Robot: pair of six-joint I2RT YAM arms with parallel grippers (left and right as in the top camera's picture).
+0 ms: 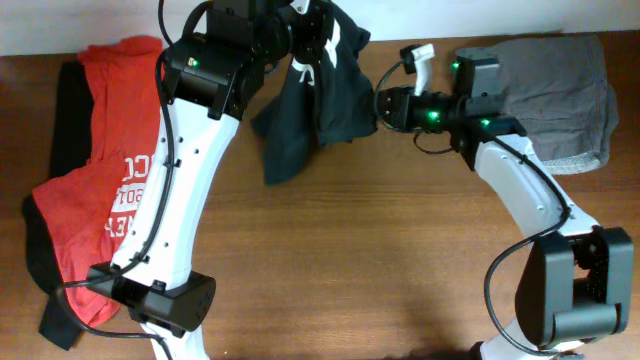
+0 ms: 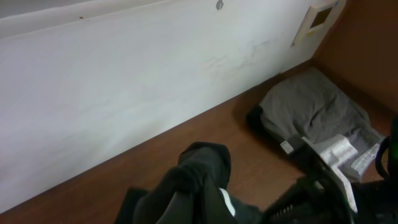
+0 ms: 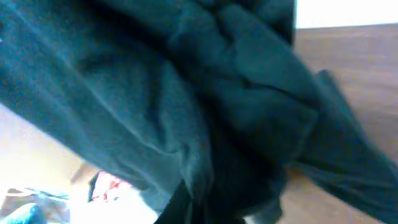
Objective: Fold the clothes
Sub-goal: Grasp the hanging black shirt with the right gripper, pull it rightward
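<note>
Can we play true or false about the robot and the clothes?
1. The dark T-shirt lies flat on the table. False: it hangs bunched up, lifted by the left fingers.
2. The red T-shirt lies spread on the table beside the left arm. True.
3. The right fingers hold the grey garment. False: they are closing on the dark T-shirt's edge; the grey garment lies untouched behind that arm.
4. Both pairs of fingers are shut on the same shirt. False: the right fingers are still closing.
</note>
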